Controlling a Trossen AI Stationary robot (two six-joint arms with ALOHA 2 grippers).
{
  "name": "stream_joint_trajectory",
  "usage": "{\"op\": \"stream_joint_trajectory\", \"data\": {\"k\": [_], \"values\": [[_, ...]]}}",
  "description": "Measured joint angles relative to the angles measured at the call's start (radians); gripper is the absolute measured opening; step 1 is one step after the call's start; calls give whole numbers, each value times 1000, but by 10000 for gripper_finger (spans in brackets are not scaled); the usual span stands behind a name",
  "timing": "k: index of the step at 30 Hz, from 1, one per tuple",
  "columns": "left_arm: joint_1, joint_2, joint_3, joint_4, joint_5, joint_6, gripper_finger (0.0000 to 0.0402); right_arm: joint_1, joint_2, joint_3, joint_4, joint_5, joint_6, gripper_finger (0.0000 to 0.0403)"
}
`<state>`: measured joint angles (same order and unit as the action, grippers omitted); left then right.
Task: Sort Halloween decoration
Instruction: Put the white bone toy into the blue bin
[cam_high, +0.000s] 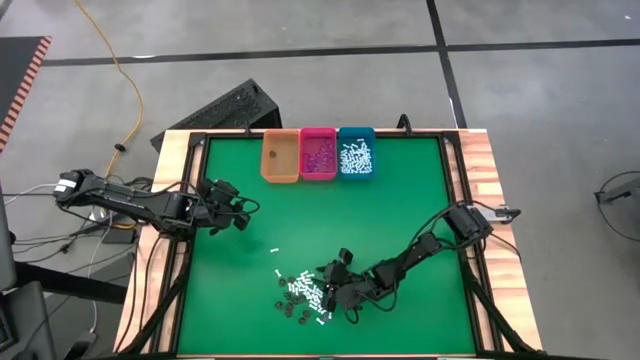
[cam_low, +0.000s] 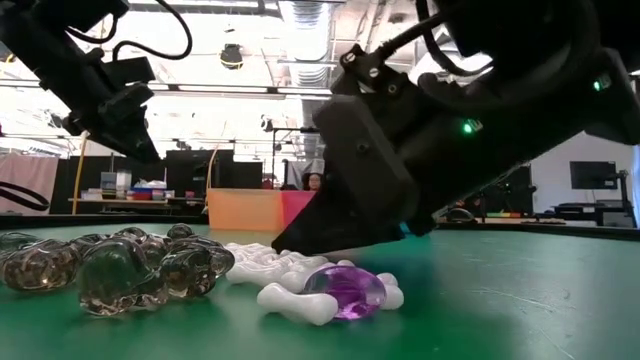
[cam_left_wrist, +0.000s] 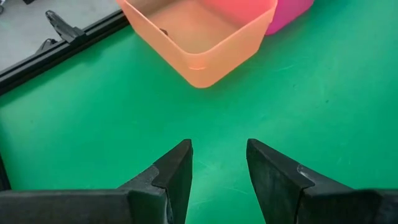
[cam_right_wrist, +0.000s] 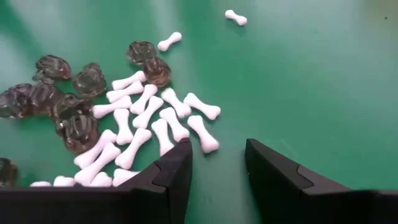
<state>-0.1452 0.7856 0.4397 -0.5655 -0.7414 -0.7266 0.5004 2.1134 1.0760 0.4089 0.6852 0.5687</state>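
- Three bins are lined at the far edge of the worktop (cam_high: 420, 220): orange bin (cam_high: 280, 156), pink bin (cam_high: 318, 154), teal bin (cam_high: 356, 153), one per kind of piece, it is judged.
- Purple bits are seen in the pink bin and white ones in the teal; the orange looks nearly bare.
- The unsorted decoration pile (cam_high: 303, 293) is left near the front edge: white bones (cam_right_wrist: 163, 118), dark pieces (cam_right_wrist: 74, 106), and one purple piece (cam_low: 347, 290) among the bones.
- The right gripper (cam_right_wrist: 217, 155) is held low at the pile's edge, fingers spread and pinching nothing, bones just beside one tip; a pick is judged to be lined up.
- The left gripper (cam_left_wrist: 219, 165) is parked near the orange bin, spread and empty, well apart from the pile, presumably kept clear.
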Motion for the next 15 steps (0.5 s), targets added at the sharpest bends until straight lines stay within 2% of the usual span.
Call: {"op": "stream_joint_trajectory", "data": {"k": [4, 9, 15], "values": [[0, 0, 0, 0, -1, 0, 144, -5, 0, 0, -4, -1, 6, 177], [0, 0, 0, 0, -4, 0, 144, -17, -2, 0, 3, -20, -56, 153], [0, 0, 0, 0, -4, 0, 144, -68, -3, -1, 63, -183, -182, 130]]}}
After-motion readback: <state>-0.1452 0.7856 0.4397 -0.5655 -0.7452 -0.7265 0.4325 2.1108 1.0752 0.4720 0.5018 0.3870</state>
